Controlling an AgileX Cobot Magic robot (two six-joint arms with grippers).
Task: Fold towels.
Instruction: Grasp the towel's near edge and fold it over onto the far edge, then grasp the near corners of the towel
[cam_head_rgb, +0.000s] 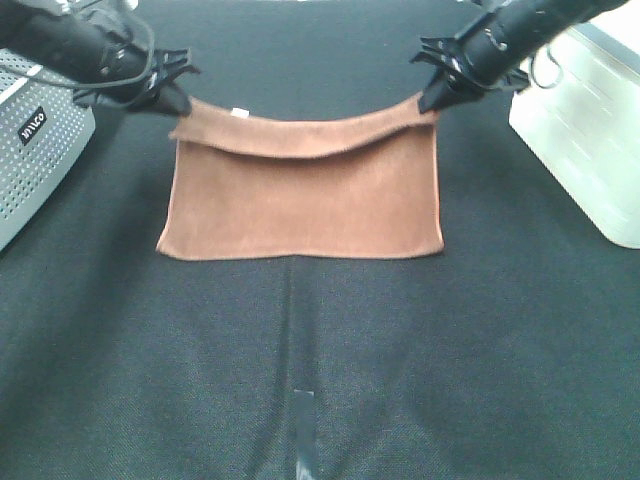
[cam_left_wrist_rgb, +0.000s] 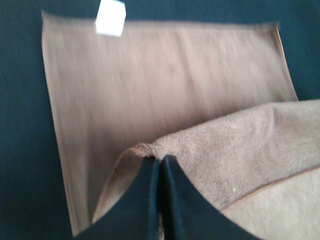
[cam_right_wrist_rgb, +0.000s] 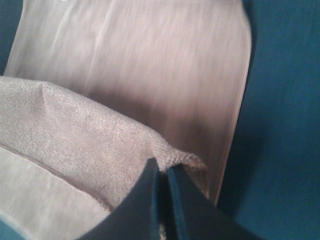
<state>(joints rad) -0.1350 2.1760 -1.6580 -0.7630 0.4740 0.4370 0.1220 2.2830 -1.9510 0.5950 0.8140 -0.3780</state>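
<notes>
1. The towel (cam_head_rgb: 300, 215) is strung between my two pincers. Its near edge is lifted over towards the far side and sags in a shallow curve from one to the other, and the rest lies flat on the bench (cam_head_rgb: 300, 350), below the pincers and towards the near side.
2. The left pincer (cam_head_rgb: 175, 100) is pressed together on one corner of the raised edge. The wrist view shows its tips meeting with cloth bunched around them. The small white tag (cam_head_rgb: 238, 113) sits on the far edge of the lower layer, just inboard of this pincer.
3. The right pincer (cam_head_rgb: 432, 100) is likewise clamped on the opposite corner of the raised edge, with the hem puckered at its tips.
4. As I judge it, the first fold is nearly done. The raised edge overhangs most of the flat part, close to the far hem. I have yet to lay it down and let go, and any further folds come after that.
5. The bench is covered in dark woven cloth. A pale strip (cam_head_rgb: 303, 430) is marked on it well away from both pincers, on the near side.
6. Outboard of the left pincer stands a grey perforated box (cam_head_rgb: 40, 160), and outboard of the right pincer a white container (cam_head_rgb: 580, 130). Neither touches the towel.
</notes>
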